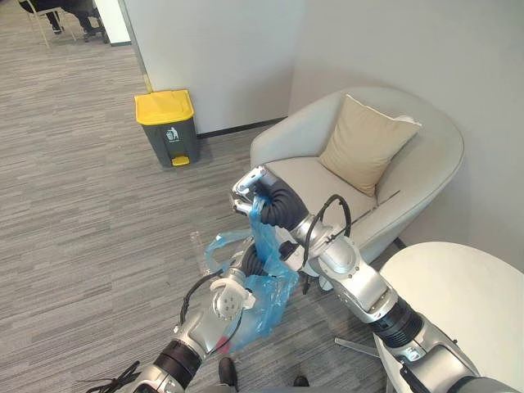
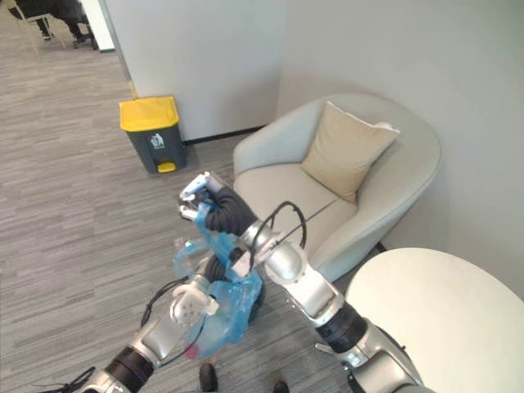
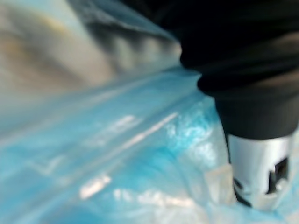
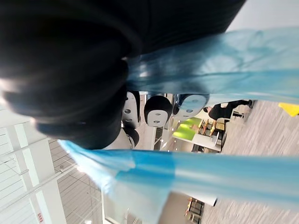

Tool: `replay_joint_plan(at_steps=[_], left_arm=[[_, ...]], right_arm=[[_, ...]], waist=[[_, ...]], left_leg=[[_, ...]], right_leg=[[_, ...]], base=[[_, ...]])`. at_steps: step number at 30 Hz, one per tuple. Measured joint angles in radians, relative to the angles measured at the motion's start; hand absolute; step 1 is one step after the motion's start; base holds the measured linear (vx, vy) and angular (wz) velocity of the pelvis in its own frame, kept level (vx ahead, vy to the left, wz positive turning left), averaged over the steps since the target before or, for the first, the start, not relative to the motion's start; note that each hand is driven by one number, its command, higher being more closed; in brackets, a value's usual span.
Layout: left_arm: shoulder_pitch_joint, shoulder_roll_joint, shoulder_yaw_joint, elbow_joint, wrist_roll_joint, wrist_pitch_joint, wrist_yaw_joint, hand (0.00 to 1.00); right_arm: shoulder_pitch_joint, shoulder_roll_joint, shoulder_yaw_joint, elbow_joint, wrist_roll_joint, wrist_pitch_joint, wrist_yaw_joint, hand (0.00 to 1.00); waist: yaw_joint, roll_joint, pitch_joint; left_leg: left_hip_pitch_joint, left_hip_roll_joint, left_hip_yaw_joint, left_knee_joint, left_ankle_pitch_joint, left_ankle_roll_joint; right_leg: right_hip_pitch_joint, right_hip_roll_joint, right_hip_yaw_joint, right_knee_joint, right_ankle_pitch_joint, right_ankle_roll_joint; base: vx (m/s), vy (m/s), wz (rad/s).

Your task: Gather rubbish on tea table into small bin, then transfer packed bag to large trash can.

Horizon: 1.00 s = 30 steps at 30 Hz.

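Where the fingers of the right hand [image 1: 248, 191] curl, they close round the top of the blue bag [image 1: 270, 286], which hangs from them as a twisted strip. Lower down, the left hand [image 1: 249, 264] is pressed in among the bag's folds. The plastic hides it, so its grip cannot be told. The bag hangs clear of the floor [image 1: 90, 205] between the two hands, just in front of the armchair [image 1: 299, 176] with its cushion [image 1: 364, 143]. The white table [image 1: 467, 299] lies off to the right.

The gathering looks done, since the bag is out and held up, so the step in hand is probably the transfer. The can [image 1: 168, 127] stands against the wall, well apart from the bag, with its yellow lid down. The next move likely calls for a sure left-hand grip on the bag, then loosening the top hold. The lid must then be raised before the bag can drop in.
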Motion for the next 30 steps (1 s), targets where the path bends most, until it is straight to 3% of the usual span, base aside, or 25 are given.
replay_joint_plan(at_steps=[2,3,16,30], left_arm=[[0.0,-0.001,0.0,0.005,-0.01,0.0,0.0,0.0],[0.0,-0.002,0.0,0.005,-0.01,0.001,0.0,1.0],[0.001,-0.013,-0.04,0.008,-0.011,0.013,0.001,1.0],[0.042,-0.045,0.01,0.061,-0.074,0.044,0.004,1.0]], right_arm=[[-0.007,0.018,0.011,0.009,0.002,0.003,0.007,1.0],[-0.02,0.022,0.024,0.023,0.004,0.003,0.01,1.0],[-0.046,0.077,0.076,0.078,0.026,0.013,0.017,1.0],[0.058,0.081,0.061,0.155,-0.055,0.012,0.019,1.0]], waist=[[0.0,0.0,0.0],[0.0,0.0,0.0],[0.0,-0.007,-0.005],[-0.008,-0.014,-0.009]], left_leg=[[0.001,0.001,0.003,0.0,0.0,0.0],[0.003,0.001,0.004,0.0,-0.001,-0.001],[0.007,0.005,0.007,0.0,-0.003,-0.004],[0.013,0.006,0.014,0.0,-0.005,-0.006]], right_leg=[[0.0,0.001,0.003,0.0,0.001,0.0],[0.001,0.001,0.004,0.0,0.001,-0.001],[0.002,0.004,0.01,0.001,0.001,-0.001],[0.003,0.004,0.018,0.002,-0.001,0.002]], base=[[0.02,-0.002,-0.04],[0.02,0.0,-0.05],[0.01,0.0,-0.01],[0.02,-0.001,-0.02]])
